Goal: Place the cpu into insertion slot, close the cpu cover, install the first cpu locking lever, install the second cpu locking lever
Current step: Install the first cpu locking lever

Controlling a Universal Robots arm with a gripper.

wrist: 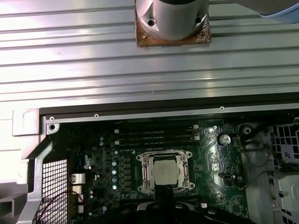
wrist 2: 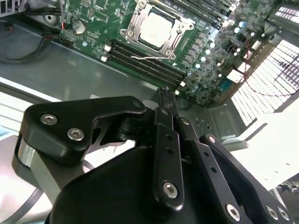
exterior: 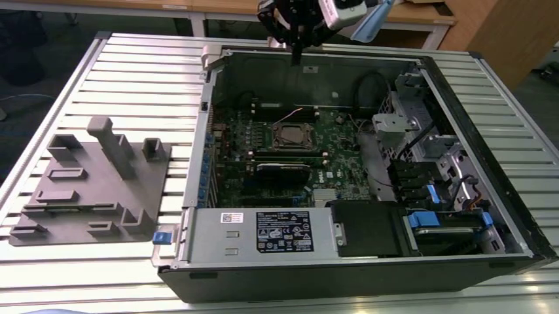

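The cpu (wrist 2: pixel 156 31) lies silver top up in the insertion slot (wrist 2: pixel 174 45) on the green motherboard; it also shows as the cpu (wrist: pixel 166 171) and, in the exterior view, the cpu (exterior: pixel 292 136). The cpu cover (wrist 2: pixel 136 19) lies flat as a silver frame around it. A thin silver locking lever (wrist 2: pixel 148 57) sticks out loose beside the socket, over the memory slots. My gripper (exterior: pixel 297 59) hangs above the case's far wall, well clear of the board. Its black fingers (wrist 2: pixel 164 105) are shut together with nothing between them.
The open computer case (exterior: pixel 201 196) lies on a slatted metal table (exterior: pixel 131 78). A grey fixture block (exterior: pixel 96 183) stands at the exterior view's left. Cables and drive bays (exterior: pixel 428 157) fill the case's right side, and a power supply (exterior: pixel 262 232) sits along the near edge.
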